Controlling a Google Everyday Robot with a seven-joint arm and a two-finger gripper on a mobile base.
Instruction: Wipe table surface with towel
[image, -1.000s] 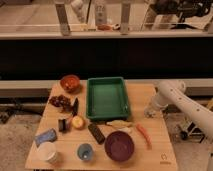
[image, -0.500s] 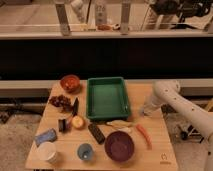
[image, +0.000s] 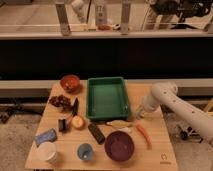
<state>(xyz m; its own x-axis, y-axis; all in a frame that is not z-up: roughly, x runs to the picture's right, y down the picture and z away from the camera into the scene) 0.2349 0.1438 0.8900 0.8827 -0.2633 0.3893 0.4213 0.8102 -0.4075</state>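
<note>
My white arm reaches in from the right, and my gripper (image: 137, 116) points down onto the table surface (image: 159, 142), just right of the green tray's front corner. The gripper is shut. A small pale grey-blue scrap at its tip looks like the towel (image: 135, 119), pressed against the wood; most of the towel is hidden by the gripper.
A green tray (image: 90, 100) sits mid-table. In front of it lie a pale long item (image: 119, 124), a dark bar (image: 96, 133), a purple bowl (image: 119, 146) and an orange stick (image: 144, 135). At the left are a red bowl (image: 70, 82), dark fruit (image: 61, 101), a blue block (image: 46, 136) and cups (image: 47, 151).
My gripper has slid left and a little nearer across the table, from the right edge area toward the tray's front right corner. Nothing else has moved.
</note>
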